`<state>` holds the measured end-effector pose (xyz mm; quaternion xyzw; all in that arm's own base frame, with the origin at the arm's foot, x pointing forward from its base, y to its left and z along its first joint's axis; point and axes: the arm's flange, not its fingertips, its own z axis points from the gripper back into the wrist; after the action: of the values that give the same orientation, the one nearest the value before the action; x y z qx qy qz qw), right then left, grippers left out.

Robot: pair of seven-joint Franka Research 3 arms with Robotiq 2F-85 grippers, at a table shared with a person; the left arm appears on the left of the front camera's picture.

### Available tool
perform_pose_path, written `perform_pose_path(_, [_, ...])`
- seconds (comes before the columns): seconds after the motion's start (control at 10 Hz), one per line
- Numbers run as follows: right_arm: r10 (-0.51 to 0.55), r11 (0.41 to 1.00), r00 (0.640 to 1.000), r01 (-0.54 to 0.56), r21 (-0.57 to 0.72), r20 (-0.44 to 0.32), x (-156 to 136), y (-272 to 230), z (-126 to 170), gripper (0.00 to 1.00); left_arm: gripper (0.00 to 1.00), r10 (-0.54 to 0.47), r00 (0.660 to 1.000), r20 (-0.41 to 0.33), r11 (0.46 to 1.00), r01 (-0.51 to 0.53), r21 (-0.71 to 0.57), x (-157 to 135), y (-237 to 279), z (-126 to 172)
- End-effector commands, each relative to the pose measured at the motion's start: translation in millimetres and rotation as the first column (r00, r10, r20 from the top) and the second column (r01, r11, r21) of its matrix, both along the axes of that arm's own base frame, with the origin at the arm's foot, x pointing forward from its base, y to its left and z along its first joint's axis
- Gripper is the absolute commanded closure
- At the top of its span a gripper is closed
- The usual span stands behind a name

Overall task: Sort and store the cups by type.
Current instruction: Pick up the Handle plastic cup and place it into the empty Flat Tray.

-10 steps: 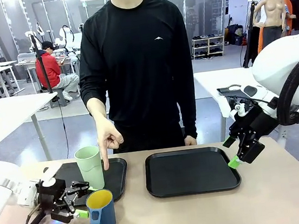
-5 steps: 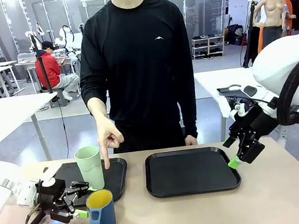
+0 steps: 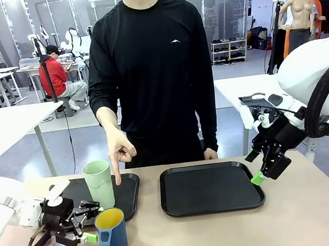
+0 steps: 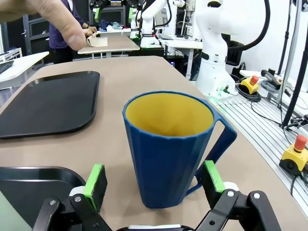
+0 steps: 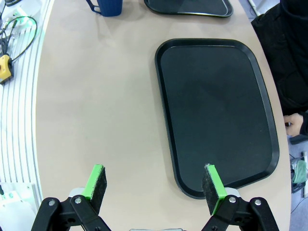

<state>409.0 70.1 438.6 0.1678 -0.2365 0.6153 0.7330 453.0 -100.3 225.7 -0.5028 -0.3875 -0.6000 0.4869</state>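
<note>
Lower left: your left pincer [image 3: 92, 222], jaws wide, flanked the dark blue, yellow-lined handled mug [image 3: 111, 233] on the counter [image 3: 308, 213], ungripped, apparently lined up for pickup. Pale mint tapered tumbler [image 3: 99, 184] stood on left black tray [image 3: 128, 193]. Right pincer [image 5: 154, 185]: open.

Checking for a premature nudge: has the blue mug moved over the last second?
No. The blue mug stands in the same spot as before, just in front of the near edge of the left tray.
</note>
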Motion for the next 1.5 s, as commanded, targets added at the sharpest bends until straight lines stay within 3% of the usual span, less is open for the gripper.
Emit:
perform_pose_path(0.0, [-0.005, 1.000, 1.000, 0.005, -0.009, 0.000, -2.7, -0.1, 0.8, 0.00, 0.00, -0.022, 1.000, 0.008, 0.999, 0.022, -0.026, 5.9, -6.8, -5.9])
perform_pose_path(0.8, [-0.005, 1.000, 1.000, 0.005, -0.009, 0.000, -2.7, -0.1, 0.8, 0.00, 0.00, -0.046, 0.999, 0.012, 0.997, 0.047, -0.061, 0.0, -30.9, -14.4])
perform_pose_path(1.4, [-0.005, 1.000, 1.000, 0.005, -0.009, 0.000, -2.7, -0.1, 0.8, 0.00, 0.00, -0.124, 0.992, -0.009, 0.988, 0.123, -0.090, -7.2, -48.0, -23.1])
